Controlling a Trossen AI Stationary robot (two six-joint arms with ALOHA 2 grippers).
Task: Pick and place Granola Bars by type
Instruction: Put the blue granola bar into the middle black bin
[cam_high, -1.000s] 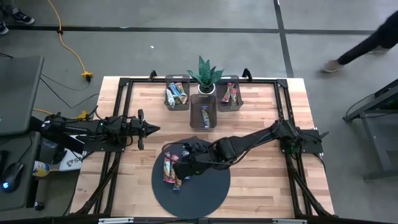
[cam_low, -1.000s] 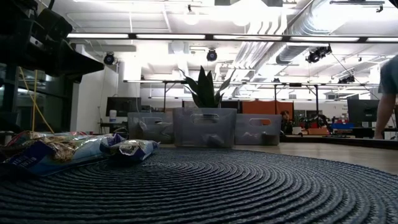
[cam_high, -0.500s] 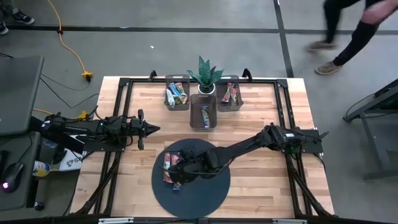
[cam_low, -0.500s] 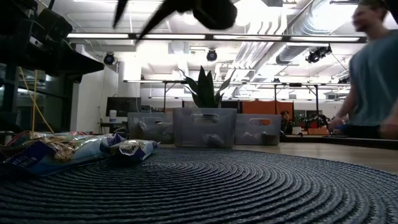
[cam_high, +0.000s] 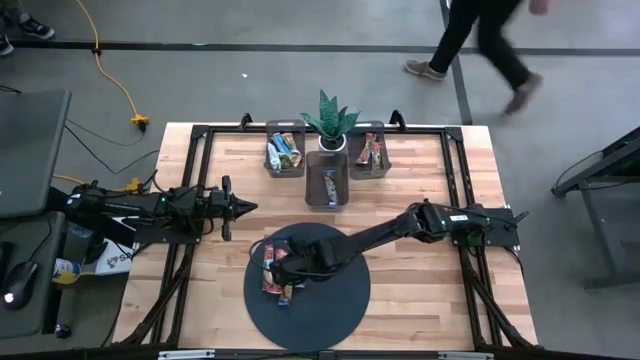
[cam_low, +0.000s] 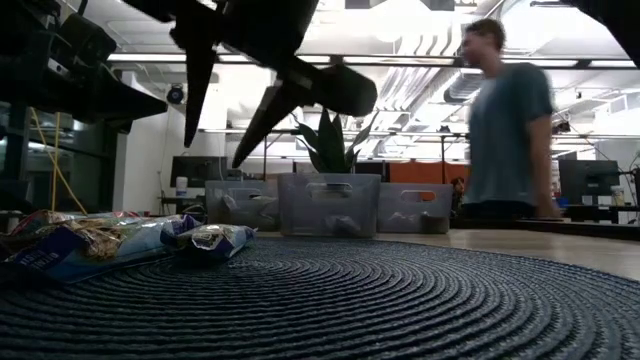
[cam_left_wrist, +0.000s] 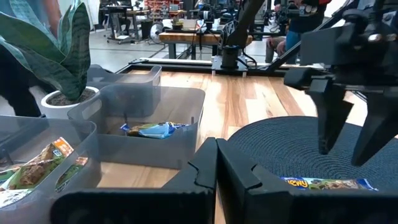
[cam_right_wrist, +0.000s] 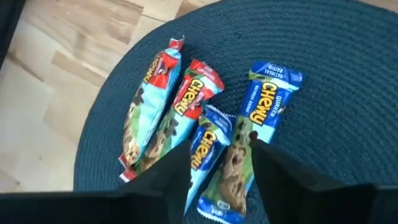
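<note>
The right gripper (cam_low: 228, 115) hung with fingers spread over the bars (cam_right_wrist: 205, 146) on the mat's (cam_high: 330, 305) left side, while the left gripper (cam_high: 243, 208), pressed together, waited at the table's (cam_high: 420, 300) left

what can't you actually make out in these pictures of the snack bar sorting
- Left bin, high view: the bars' wrappers are too small to read.
- Bars on the mat, low view: they overlap and the edge cuts them, so no count.
- Right tool, its wrist view: the fingertips cover part of two blue bars.
</note>
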